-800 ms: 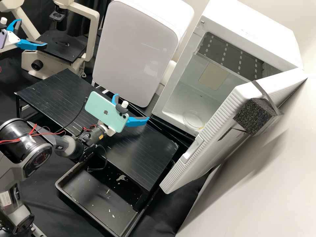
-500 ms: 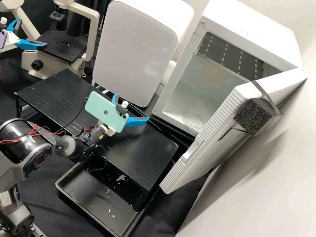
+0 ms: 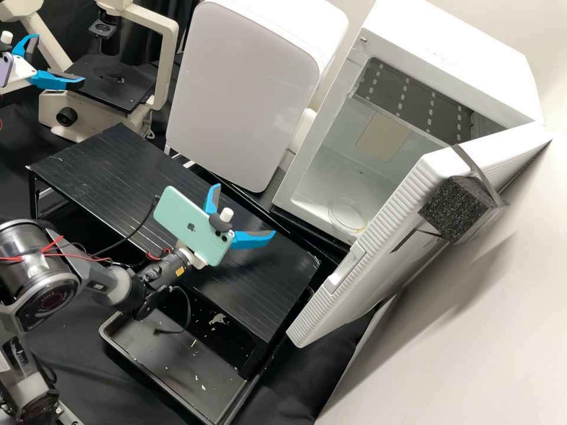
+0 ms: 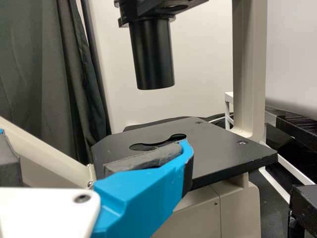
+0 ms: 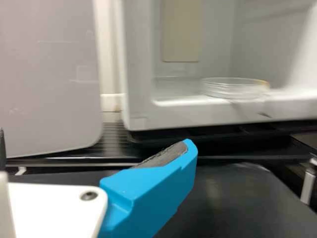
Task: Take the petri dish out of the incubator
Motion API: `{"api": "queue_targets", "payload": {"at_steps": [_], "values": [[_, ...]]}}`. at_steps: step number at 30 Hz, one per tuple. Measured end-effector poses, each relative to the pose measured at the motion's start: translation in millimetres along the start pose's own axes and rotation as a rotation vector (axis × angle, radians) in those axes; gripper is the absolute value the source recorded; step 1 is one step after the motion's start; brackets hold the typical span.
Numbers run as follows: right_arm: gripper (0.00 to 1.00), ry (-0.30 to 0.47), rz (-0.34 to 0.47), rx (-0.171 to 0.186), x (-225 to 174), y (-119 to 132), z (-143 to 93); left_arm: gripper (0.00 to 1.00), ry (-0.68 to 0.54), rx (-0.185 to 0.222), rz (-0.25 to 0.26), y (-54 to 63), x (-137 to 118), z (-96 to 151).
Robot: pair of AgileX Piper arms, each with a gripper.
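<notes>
The space is bounded by a pale, plain wall (image 3: 472,348), on which a soft, slanting shadow is cast. In the left wrist view, a dark curtain (image 4: 49,64) is hung in folds beside a light wall. The bench is covered with creased black cloth (image 3: 77,360). A low black table (image 3: 112,165) with a finely lined top is stood over part of a shallow black tray (image 3: 171,366), in which pale flecks are scattered. Near the table, a cream microscope (image 3: 88,112) is placed beside a rounded white cabinet (image 3: 242,100), by whose glossy front light is reflected.
</notes>
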Motion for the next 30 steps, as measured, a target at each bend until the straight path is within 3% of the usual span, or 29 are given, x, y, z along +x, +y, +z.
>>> {"api": "queue_targets", "payload": {"at_steps": [4, 9, 16, 21, 30], "values": [[1.0, -0.032, 0.087, 0.012, -6.8, 23.5, 19.5, 1.0, 0.0, 0.0, 0.0, 0.0, 0.0, 0.0], [1.0, -0.083, 0.164, -0.001, 2.7, 46.9, 42.8, 1.0, 0.0, 0.0, 0.0, 0.0, 0.0, 0.0], [1.0, -0.063, 0.222, -0.03, 40.3, 73.3, 54.6, 1.0, 0.0, 0.0, 0.0, 0.0, 0.0, 0.0], [1.0, -0.062, 0.222, -0.034, 67.1, 80.5, 54.9, 1.0, 0.0, 0.0, 0.0, 0.0, 0.0, 0.0], [1.0, -0.112, 0.143, -0.051, 121.0, 73.0, 65.0, 1.0, 0.0, 0.0, 0.0, 0.0, 0.0, 0.0]]}}
